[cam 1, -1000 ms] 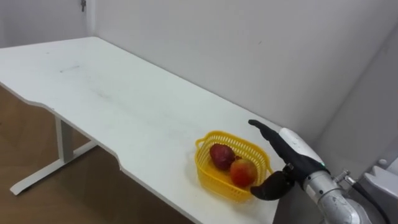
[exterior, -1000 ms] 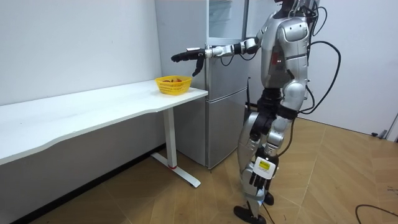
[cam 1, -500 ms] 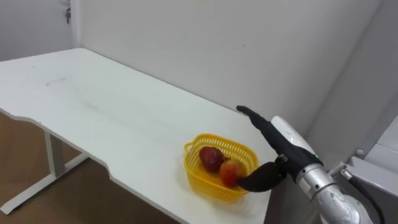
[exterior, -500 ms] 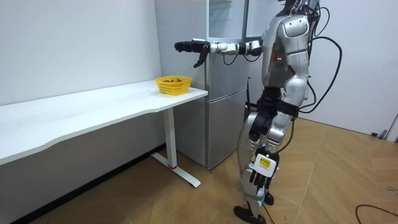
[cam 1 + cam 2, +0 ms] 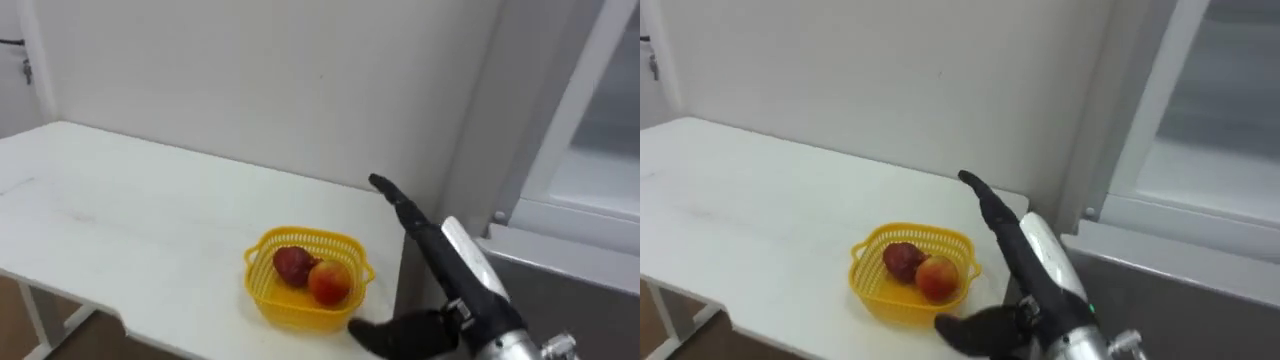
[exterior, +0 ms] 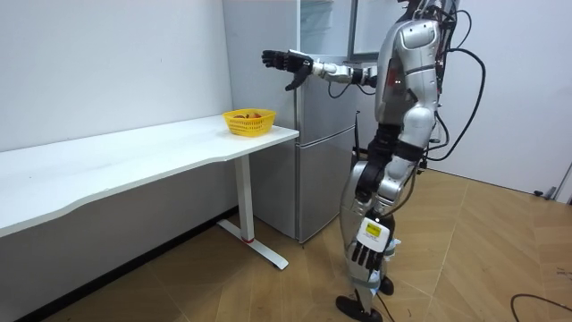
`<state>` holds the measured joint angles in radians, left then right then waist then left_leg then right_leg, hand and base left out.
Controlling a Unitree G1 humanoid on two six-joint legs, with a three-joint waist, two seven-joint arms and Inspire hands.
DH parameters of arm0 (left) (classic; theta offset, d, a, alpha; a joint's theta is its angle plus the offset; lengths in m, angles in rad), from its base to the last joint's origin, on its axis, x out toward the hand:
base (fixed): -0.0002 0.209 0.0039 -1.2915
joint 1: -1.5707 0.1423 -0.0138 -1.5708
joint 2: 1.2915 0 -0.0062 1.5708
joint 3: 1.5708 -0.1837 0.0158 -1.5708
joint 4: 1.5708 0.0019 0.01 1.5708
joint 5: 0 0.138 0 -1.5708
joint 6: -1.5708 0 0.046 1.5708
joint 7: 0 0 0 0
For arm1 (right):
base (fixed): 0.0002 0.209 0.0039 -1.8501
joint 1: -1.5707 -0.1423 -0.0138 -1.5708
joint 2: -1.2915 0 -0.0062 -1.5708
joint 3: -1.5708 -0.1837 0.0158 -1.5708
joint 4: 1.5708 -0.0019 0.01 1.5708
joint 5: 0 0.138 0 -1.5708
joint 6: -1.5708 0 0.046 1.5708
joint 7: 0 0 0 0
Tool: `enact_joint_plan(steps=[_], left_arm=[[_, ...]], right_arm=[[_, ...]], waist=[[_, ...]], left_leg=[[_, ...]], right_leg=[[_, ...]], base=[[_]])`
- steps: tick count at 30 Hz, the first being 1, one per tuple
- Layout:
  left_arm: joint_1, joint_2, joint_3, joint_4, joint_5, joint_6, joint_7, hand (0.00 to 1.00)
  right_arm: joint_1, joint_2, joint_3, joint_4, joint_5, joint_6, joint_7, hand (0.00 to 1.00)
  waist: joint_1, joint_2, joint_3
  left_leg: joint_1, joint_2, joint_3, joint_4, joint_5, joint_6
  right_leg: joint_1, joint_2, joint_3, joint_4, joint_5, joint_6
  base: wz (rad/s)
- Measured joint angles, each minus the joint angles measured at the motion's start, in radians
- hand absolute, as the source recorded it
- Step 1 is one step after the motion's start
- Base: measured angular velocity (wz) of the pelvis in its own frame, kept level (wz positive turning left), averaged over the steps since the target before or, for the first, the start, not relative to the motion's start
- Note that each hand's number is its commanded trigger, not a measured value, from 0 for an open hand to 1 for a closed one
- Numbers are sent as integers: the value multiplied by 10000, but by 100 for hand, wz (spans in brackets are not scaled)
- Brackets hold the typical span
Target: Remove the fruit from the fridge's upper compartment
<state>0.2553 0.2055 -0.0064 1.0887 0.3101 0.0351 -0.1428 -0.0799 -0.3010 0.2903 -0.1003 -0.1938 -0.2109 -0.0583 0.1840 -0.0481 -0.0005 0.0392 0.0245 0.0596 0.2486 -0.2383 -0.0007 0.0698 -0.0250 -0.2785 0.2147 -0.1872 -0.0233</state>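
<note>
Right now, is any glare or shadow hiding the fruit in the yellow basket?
No. Left eye view: soft even light, the dark red fruit and the orange-red fruit show clearly in the yellow basket, no glare on the white table. Right eye view: same; the right hand casts no shadow over them. Room view: evenly lit.

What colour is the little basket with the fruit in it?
The basket is bright yellow, seen best in the left eye view.

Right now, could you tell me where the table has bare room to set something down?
The table is bare from the yellow basket leftward, and in the strip between basket and wall. The fridge end is crowded: two fruits lie in the basket, and the open right hand hovers nearby.
</note>
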Motion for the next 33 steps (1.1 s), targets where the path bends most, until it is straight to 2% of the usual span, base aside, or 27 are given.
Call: enact_joint_plan(steps=[2, 4, 7, 9, 12, 13, 15, 18, 21, 22, 26, 33], left_arm=[[1, -13, 1, -105, -7, -83, 49, 0], [49, -53, 4, -152, 1, -117, 85, 0], [106, -162, 5, -104, -2, -185, 288, 0], [64, -189, 5, -55, -3, -252, 334, 0], [-136, -200, -6, 446, -44, -494, 515, 0], [-130, -201, -92, 544, -63, -500, 549, 0], [-100, -251, -185, 612, -46, -498, 611, 0], [-82, -303, -310, 695, -52, -498, 702, 0], [-23, -327, -317, 689, -59, -498, 701, 0], [-75, -322, -317, 674, -59, -497, 705, 0], [-120, -312, -533, 644, -69, -499, 731, 0], [-91, -298, -759, 556, -131, -464, 732, 0]], right_arm=[[386, 39, -22, -22, -25, -46, 62, 0], [801, 49, -46, -329, -112, -40, 185, 0], [1170, 274, -92, -858, -667, -76, 268, 0], [1348, 366, -189, -1200, -1003, -99, 259, 0], [1499, 462, -532, -1801, -1173, -322, 114, 0], [1501, 528, -739, -1956, -1166, -508, 2, 0], [1533, 656, -1071, -2081, -1160, -636, -254, 0], [2109, 803, -1400, -2432, -1040, -713, -601, 0], [2488, 968, -1656, -2477, -1046, -765, -655, 0], [2650, 981, -1732, -2459, -1029, -799, -755, 0], [2959, 970, -1783, -2183, -1038, -841, -1140, 0], [3267, 976, -2080, -1710, -724, -979, -1522, 0]], waist=[[-168, 91, 4], [-356, 197, -43], [-734, 287, -23], [-825, 313, -10], [-1042, 339, 3], [-1149, 371, 15], [-1369, 455, 34], [-1632, 605, -38], [-1875, 728, -70], [-1950, 797, -53], [-2144, 817, -41], [-2337, 586, -28]], left_leg=[[54, 8, 97, -52, -1, 1], [173, 27, 282, -138, 0, 6], [284, 29, 381, -262, 3, 7], [338, 48, 475, -277, 3, 7], [432, 54, 568, -299, 2, 6], [437, 72, 673, -291, 1, 6], [433, 80, 742, -309, -8, 17], [427, 84, 823, -441, -17, 28], [451, 100, 931, -440, -16, 27], [476, 100, 938, -445, -16, 26], [599, 118, 1111, -521, -13, 23], [639, 153, 1324, -538, -23, 16]], right_leg=[[-29, -1, 83, 36, 0, 0], [-51, 21, 305, 64, 1, -2], [-29, 57, 427, 55, -1, 1], [-24, 82, 532, 55, -1, 1], [0, 104, 643, 42, -1, 1], [-33, 125, 745, 42, 3, 4], [-63, 133, 807, 42, 16, 16], [-154, 138, 856, 61, 19, 20], [-193, 146, 879, 62, 24, 16], [-191, 148, 895, 63, 24, 16], [-181, 186, 1079, 72, 22, 17], [-220, 232, 1336, 38, 18, 20]], base=[[-20], [-25], [-11], [-16], [-11], [-15], [-12], [-8], [-10], [-7], [-13], [-7]])
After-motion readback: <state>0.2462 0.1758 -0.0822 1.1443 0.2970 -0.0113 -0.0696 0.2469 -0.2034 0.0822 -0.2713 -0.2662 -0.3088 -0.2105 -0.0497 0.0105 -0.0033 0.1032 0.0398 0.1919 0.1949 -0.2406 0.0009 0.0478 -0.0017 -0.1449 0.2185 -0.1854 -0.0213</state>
